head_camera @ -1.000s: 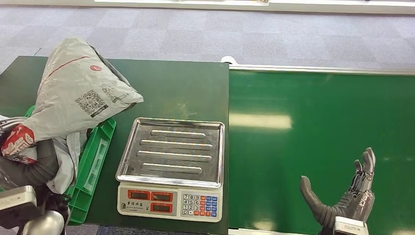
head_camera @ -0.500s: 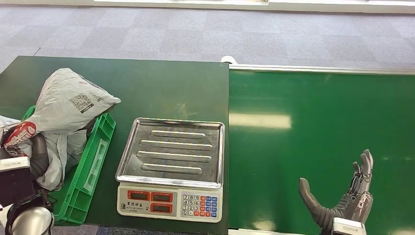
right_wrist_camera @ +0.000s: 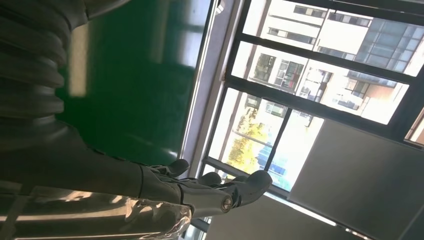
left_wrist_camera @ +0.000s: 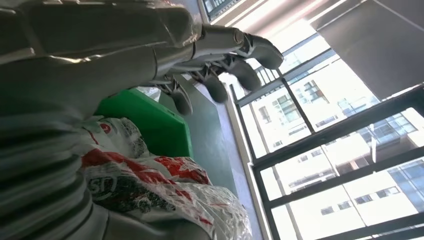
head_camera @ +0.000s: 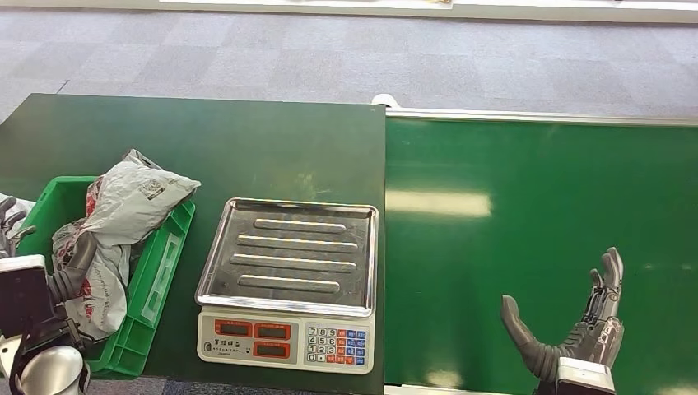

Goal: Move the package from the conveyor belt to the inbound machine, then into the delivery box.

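While I check head view, the package [head_camera: 123,216], a grey poly mailer with red print, lies in the green delivery box [head_camera: 156,280] at the table's [head_camera: 247,140] left edge, its upper end leaning over the box's right rim. My left hand [head_camera: 20,247] sits low at the box's near-left side; its thumb lies against the bag's lower part, but I cannot tell from here whether it grips. Left wrist view settles part of it: fingers [left_wrist_camera: 220,75] are spread out past the green box wall [left_wrist_camera: 150,120], nothing between them, and the crinkled red-printed package [left_wrist_camera: 160,185] lies beside the thumb. I read that hand as released. The scale, the inbound machine [head_camera: 288,280], stands just right of the box, steel tray bare. My right hand [head_camera: 576,329] hovers over the green conveyor belt [head_camera: 535,206], fingers apart, holding nothing. Right wrist view shows its fingers [right_wrist_camera: 215,190] extended against windows.
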Controlling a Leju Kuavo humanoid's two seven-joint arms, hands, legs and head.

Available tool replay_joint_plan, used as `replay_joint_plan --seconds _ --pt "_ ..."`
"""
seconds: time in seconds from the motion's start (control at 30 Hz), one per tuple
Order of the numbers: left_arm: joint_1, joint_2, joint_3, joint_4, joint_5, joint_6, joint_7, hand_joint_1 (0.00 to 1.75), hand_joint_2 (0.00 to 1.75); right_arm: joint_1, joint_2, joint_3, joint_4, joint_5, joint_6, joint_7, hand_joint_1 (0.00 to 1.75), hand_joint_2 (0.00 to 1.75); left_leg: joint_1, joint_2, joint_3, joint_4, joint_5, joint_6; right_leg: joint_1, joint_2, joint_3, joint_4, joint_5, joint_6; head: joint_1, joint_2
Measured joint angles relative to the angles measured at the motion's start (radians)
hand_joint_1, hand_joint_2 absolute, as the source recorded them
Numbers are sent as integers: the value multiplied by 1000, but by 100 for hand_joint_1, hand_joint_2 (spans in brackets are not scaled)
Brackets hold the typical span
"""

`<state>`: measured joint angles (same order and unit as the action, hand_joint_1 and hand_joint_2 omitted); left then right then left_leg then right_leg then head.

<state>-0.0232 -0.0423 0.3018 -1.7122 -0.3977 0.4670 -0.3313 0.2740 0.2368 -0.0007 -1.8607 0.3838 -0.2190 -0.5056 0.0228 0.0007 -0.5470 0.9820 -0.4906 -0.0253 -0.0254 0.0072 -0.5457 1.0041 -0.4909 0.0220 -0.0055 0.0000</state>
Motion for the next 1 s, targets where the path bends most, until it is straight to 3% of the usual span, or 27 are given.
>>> replay_joint_plan --seconds 0.47,0.7,0.83,1.0 --pt "-10 -15 4 7 78 -85 -56 0 175 -14 4 -5 14 -2 5 1 0 175 0 0 0 0 0 0 0 0 0 0 0 0 0 0" --pt "6 -33 3 -39 353 -327 -235 0 175 -32 4 -7 31 -5 22 2 0 175 0 0 0 0 0 0 0 0 0 0 0 0 0 0" --pt "57 -46 -38 -108 379 -397 -340 0 175 -41 -3 -5 47 15 22 5 0 175 0 0 0 0 0 0 0 0 0 0 0 0 0 0" --pt "118 -42 -175 -137 385 -494 -334 0 175 -52 -24 6 70 68 47 50 0 175 0 0 0 0 0 0 0 0 0 0 0 0 0 0"
